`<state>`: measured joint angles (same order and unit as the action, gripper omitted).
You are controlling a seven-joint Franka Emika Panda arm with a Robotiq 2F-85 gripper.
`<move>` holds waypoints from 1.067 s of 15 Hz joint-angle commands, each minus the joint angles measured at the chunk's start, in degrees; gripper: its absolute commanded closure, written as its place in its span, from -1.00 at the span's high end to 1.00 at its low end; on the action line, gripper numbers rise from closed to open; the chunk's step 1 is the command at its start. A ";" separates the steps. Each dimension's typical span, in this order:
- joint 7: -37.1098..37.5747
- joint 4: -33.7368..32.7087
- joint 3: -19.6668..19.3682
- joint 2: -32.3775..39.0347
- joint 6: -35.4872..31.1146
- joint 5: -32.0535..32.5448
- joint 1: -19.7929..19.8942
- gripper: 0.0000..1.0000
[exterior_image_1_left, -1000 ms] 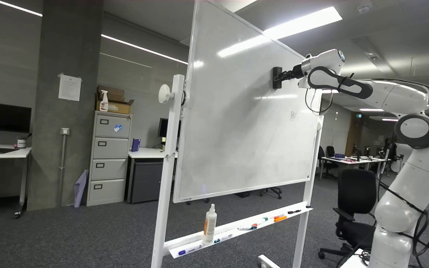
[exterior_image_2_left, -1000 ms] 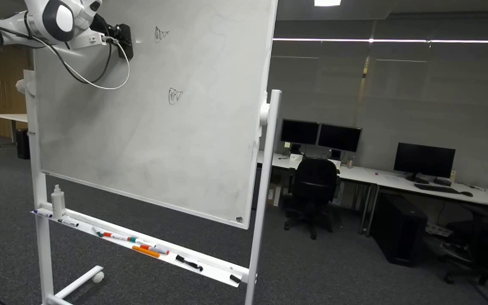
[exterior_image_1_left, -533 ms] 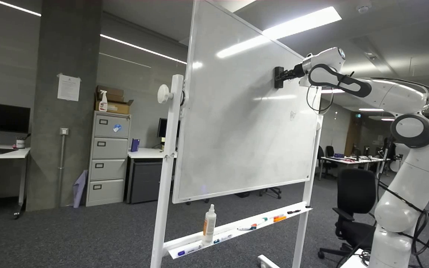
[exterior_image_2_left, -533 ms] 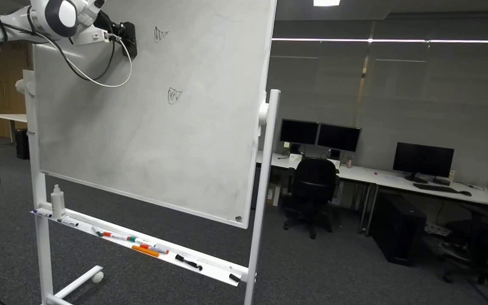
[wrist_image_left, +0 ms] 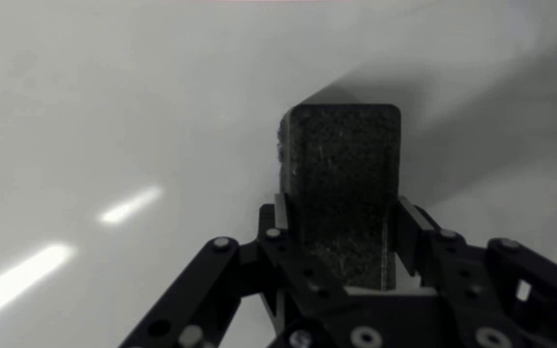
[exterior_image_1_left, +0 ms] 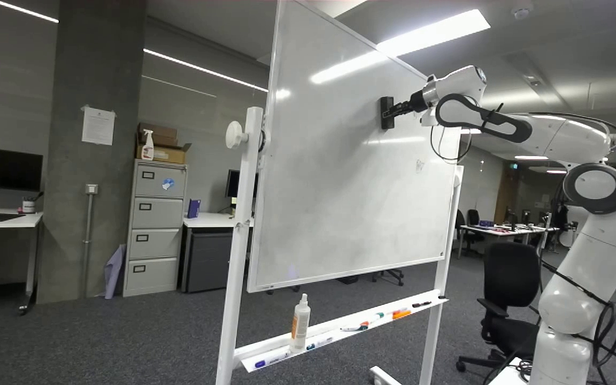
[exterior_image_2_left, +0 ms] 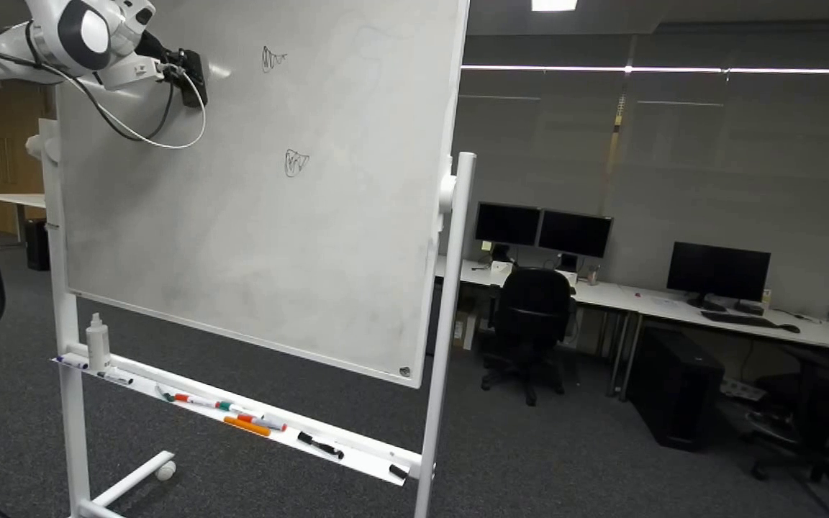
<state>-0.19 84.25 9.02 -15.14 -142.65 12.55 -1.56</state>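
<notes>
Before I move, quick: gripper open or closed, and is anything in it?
Gripper: closed, holding the black eraser by its two long sides.

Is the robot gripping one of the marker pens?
No, the wrist view shows its jaws clamped on a black whiteboard eraser.

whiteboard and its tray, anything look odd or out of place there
An upper scribble and a lower scribble stand out, dark against the pale whiteboard; nothing looks spilled or broken along the tray.
</notes>
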 commanded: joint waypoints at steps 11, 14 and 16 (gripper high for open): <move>-2.58 -1.00 -1.12 3.63 -0.69 -2.17 -1.94 -0.40; -3.34 -2.15 -5.07 3.08 -0.95 -6.90 -1.55 -0.40; -2.97 -2.98 -7.73 3.03 -0.84 -9.19 -0.70 -0.40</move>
<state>-1.55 85.41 5.85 -15.61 -142.28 6.01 -4.45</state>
